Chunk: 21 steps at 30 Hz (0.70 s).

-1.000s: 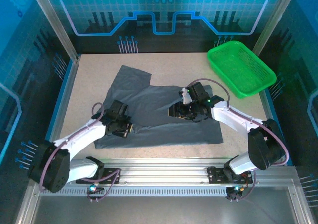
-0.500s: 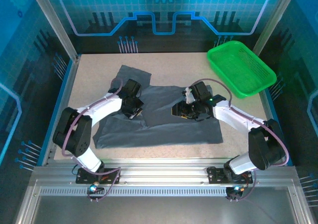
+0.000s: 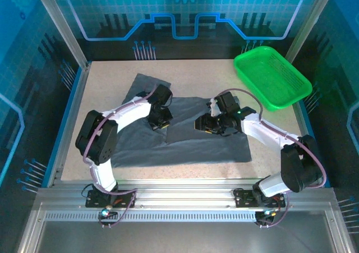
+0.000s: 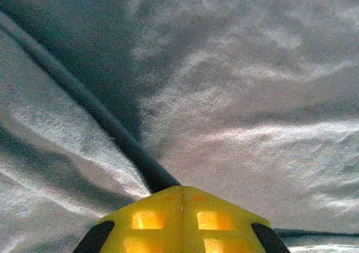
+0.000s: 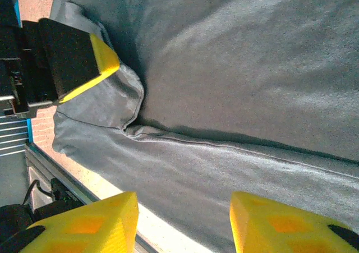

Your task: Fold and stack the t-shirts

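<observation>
The dark slate-grey t-shirt (image 3: pixel 190 146) lies spread across the middle of the table, with one sleeve reaching toward the back left. My left gripper (image 3: pixel 161 118) sits over the shirt's left part, its yellow fingers (image 4: pixel 182 199) shut on a raised fold of the fabric (image 4: pixel 112 135). My right gripper (image 3: pixel 205 125) hovers low over the shirt's centre, open, its two fingertips (image 5: pixel 182 225) wide apart with only flat cloth (image 5: pixel 252 68) beneath. In the right wrist view the left gripper's finger (image 5: pixel 78 56) shows at a bunched edge of the shirt.
A green plastic basket (image 3: pixel 272 76) stands at the back right corner, apart from the shirt. Bare speckled tabletop (image 3: pixel 112 79) surrounds the cloth. The aluminium rail (image 3: pixel 179 197) runs along the near edge, and blue enclosure walls stand close on both sides.
My left gripper has swung from the shirt's near-left edge toward the back and right, dragging fabric over onto the shirt. The right gripper has stayed nearly still.
</observation>
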Each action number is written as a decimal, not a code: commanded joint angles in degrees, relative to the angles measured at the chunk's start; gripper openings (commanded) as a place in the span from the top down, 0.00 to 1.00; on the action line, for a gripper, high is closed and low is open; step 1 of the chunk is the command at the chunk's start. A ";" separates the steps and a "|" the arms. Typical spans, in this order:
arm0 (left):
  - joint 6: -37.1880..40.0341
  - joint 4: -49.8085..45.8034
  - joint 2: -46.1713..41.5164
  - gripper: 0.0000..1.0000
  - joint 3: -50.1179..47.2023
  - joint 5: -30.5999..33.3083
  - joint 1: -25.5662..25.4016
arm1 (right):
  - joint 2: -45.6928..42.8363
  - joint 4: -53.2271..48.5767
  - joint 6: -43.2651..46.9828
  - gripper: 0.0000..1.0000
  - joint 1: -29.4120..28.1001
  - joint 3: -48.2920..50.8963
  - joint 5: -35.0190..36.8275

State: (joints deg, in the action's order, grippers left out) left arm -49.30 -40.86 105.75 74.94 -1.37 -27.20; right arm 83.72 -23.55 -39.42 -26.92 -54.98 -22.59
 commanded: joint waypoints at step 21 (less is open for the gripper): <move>-11.11 1.73 -19.29 0.61 -14.59 -0.23 8.70 | -1.64 -8.10 -5.77 0.55 9.41 7.84 12.74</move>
State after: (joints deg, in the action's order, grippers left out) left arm -53.95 -41.08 88.36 68.10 2.87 -23.16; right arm 81.87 -27.79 -44.10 -19.46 -47.97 -13.10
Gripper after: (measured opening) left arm 0.390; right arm 0.453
